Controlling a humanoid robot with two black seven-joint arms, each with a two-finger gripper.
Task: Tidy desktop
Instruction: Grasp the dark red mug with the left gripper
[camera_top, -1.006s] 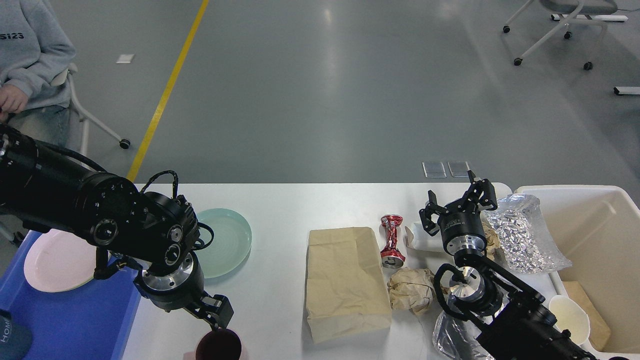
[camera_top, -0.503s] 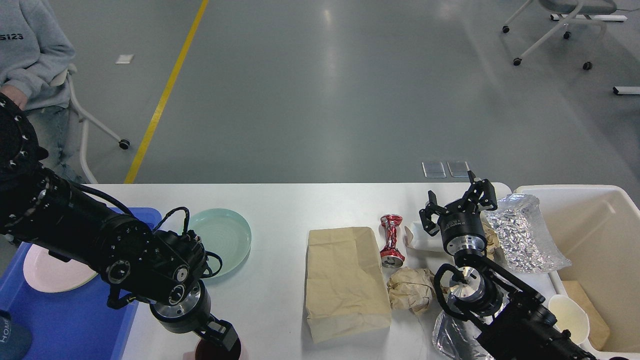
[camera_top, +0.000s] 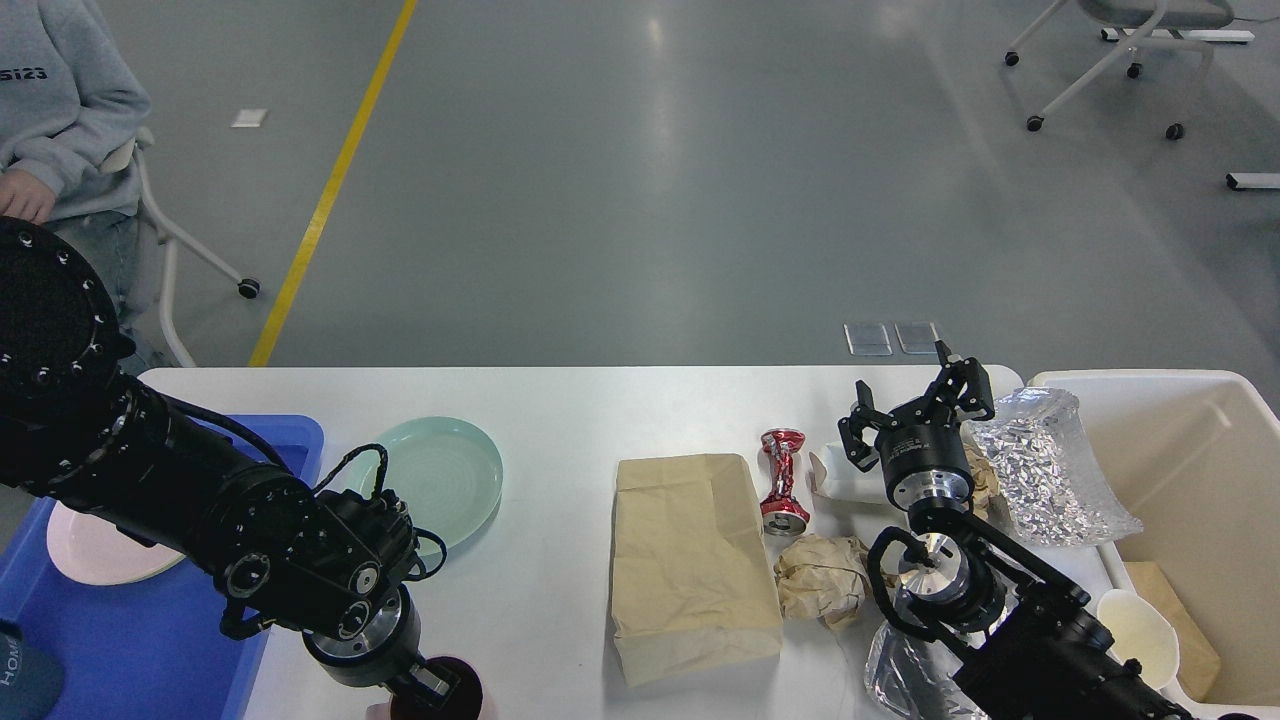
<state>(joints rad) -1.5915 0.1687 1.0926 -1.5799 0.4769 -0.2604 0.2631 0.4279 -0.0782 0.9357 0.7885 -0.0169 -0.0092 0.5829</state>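
Moved: left arm has swung lower and nearer, over the pink cup (camera_top: 440, 690).
Desktop (camera_top: 560, 420): spread beneath both grippers.
Left gripper (camera_top: 437, 686): at the cup's rim; grip cannot be told.
Right gripper (camera_top: 915, 405): jaws spread, empty; white box (camera_top: 840, 478) just below-left, foil bag (camera_top: 1045, 462) right.

left arm: swung in toward the near edge, lower in view | left claw (camera_top: 432, 685): has come down onto the pink cup (camera_top: 445, 695) at the bottom edge, fingers hard to tell apart | green plate (camera_top: 440, 480): more uncovered | blue tray (camera_top: 150, 640): far corner now visible
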